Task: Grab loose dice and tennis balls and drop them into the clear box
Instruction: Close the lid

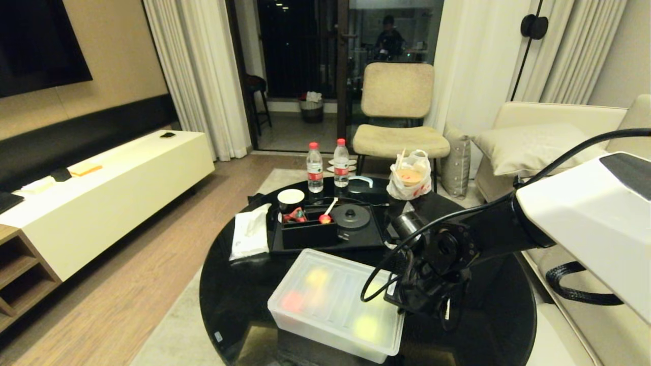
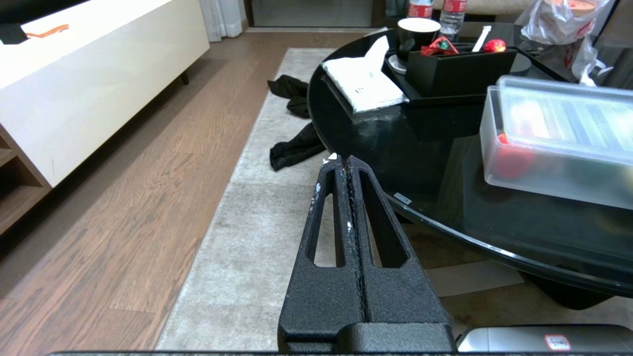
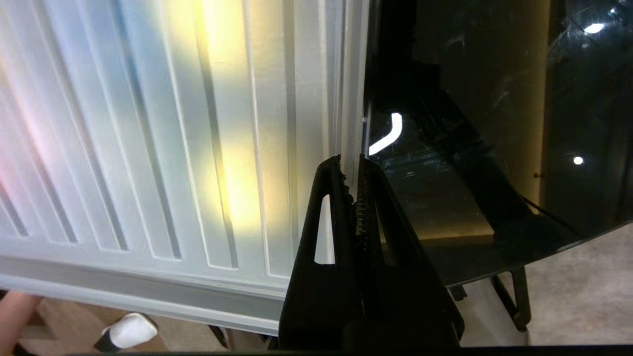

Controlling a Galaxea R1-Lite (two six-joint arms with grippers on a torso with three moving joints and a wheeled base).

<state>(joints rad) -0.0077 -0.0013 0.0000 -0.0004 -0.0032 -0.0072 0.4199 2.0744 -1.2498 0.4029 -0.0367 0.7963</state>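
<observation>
1. The clear box [image 1: 335, 305] sits lidded at the near edge of the round table [image 1: 239, 300], dice and tennis balls showing as blurred colours inside.
2. Right gripper [image 3: 353, 165], fingers pinched on the lid [image 3: 163, 138] rim, right side. Next, I'd judge: settle it down onto the box.
3. Left gripper [image 2: 342, 163] is parked closed, empty, over the rug [image 2: 247, 237].
4. The tray [image 1: 376, 239] crowds the far side; there's room to the right.

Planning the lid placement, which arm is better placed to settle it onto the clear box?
Right. The right gripper has its shut jaws at the ribbed lid's edge on the translucent whitish plastic box; the left gripper hangs beside the round black table.
</observation>
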